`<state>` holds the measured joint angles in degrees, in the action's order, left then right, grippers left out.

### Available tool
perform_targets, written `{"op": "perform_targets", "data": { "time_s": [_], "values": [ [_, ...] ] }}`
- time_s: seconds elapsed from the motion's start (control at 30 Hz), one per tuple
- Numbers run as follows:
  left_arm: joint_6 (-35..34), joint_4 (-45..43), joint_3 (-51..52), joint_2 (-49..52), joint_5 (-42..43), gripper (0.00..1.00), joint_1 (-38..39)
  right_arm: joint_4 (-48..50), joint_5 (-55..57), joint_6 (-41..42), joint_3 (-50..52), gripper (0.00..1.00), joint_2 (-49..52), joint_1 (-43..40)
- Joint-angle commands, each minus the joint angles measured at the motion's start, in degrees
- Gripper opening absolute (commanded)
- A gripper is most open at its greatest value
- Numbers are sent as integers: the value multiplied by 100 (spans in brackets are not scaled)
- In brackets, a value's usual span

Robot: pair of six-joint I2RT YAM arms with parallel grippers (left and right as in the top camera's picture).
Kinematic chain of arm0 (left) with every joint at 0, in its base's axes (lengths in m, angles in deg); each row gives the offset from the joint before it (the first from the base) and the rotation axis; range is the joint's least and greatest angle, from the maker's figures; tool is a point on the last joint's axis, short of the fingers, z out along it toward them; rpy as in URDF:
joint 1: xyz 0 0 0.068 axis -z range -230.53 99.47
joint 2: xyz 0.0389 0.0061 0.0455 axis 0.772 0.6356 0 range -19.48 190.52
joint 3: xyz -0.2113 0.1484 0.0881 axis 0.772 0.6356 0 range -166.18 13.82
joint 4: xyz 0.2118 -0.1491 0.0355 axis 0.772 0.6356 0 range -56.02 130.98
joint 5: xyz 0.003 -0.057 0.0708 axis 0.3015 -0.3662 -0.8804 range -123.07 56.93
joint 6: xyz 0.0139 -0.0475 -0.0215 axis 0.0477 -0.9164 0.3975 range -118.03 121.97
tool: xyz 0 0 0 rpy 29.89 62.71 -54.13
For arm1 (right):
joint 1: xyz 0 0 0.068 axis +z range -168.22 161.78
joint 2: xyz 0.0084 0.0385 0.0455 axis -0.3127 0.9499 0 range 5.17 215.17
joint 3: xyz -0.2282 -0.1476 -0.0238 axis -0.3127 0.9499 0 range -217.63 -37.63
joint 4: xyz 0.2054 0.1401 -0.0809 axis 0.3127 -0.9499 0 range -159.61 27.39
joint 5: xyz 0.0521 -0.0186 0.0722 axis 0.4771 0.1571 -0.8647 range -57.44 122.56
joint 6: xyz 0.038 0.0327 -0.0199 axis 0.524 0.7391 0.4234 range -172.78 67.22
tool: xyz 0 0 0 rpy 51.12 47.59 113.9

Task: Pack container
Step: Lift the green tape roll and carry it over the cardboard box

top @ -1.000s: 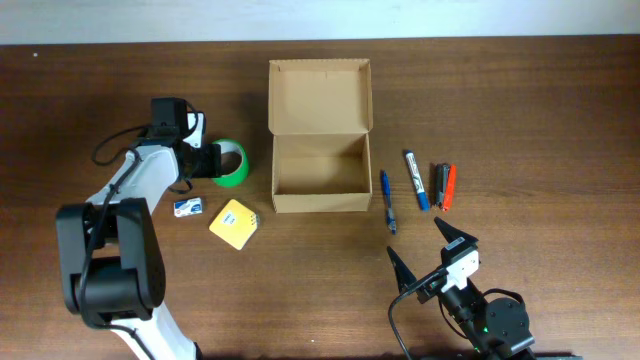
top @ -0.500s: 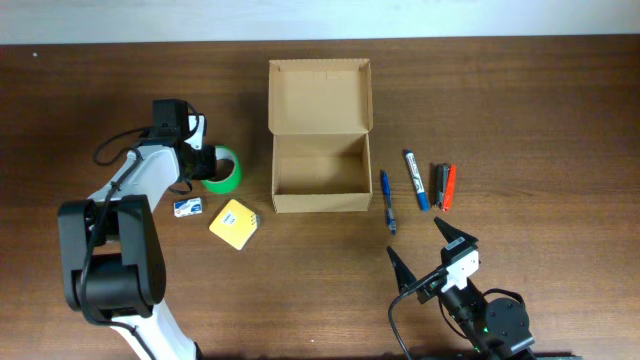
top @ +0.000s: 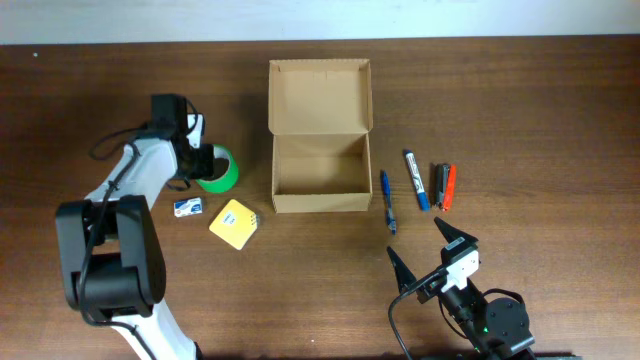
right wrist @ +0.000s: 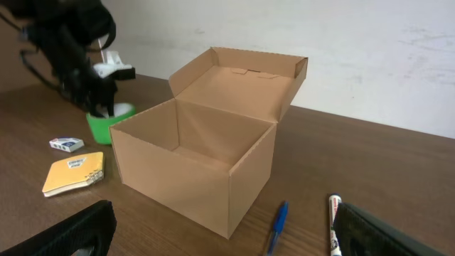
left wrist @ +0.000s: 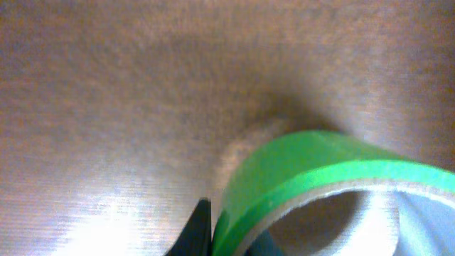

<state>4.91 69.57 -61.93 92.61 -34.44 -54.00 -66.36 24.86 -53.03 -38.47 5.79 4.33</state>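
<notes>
1. The container (top: 320, 201), a plain tan cardboard box, sits near the middle of the wooden table (top: 520, 110), a little toward twelve o'clock in the overhead view. Its hinged flap lid stands open on the twelve o'clock side.
2. The inside of the box shows only bare cardboard, so nothing looks packed yet. Judging from this, the task is at its very start, with every loose item yet to go in.
3. The cardboard is matte and stiff, with straight walls, sharp folded corners and tuck tabs on the lid.
4. At nine o'clock from the box, just beside it, is a green tape roll (top: 218, 170): a glossy green band on a pale card core. It lies flat on the wood.
5. The left gripper (top: 198, 162) is closed on the wall of that roll, one finger outside and one inside the ring.
6. At about eight o'clock lie a flat yellow square pad (top: 234, 223) and a small white and blue packet (top: 187, 207).
7. At three o'clock, three slim things lie near each other: a blue pen (top: 387, 200), a blue-capped marker (top: 416, 180) and a black and red stapler (top: 449, 187).
8. At five o'clock, well apart from the box, the right gripper (top: 428, 250) waits with its jaws spread wide, holding nothing.
9. The table is dark brown wood with a fine grain and slight sheen.
</notes>
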Motion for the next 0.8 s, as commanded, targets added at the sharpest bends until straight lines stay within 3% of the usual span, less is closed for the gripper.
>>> {"op": "perform_targets", "data": {
  "time_s": [0.0, 0.2, 0.33, 0.6, 0.77],
  "values": [
    [-79, 411, -973, -133, 2, 2, 31, 11, 50, -15, 55, 99, -48, 33],
    [-76, 1698, -2879, -153, 2, 2, 531, 11, 50, -15, 55, 99, -48, 33],
    [-79, 2002, -3624, -153, 7, 2, 1167, 11, 50, -15, 55, 99, -48, 33],
    [-1082, 1899, -3773, -144, -44, 2, 2452, 11, 50, -15, 55, 99, -48, 33],
    [-1668, 1985, -3773, -144, -737, 2, 2940, 11, 50, -15, 55, 99, -48, 33]
  ]
}}
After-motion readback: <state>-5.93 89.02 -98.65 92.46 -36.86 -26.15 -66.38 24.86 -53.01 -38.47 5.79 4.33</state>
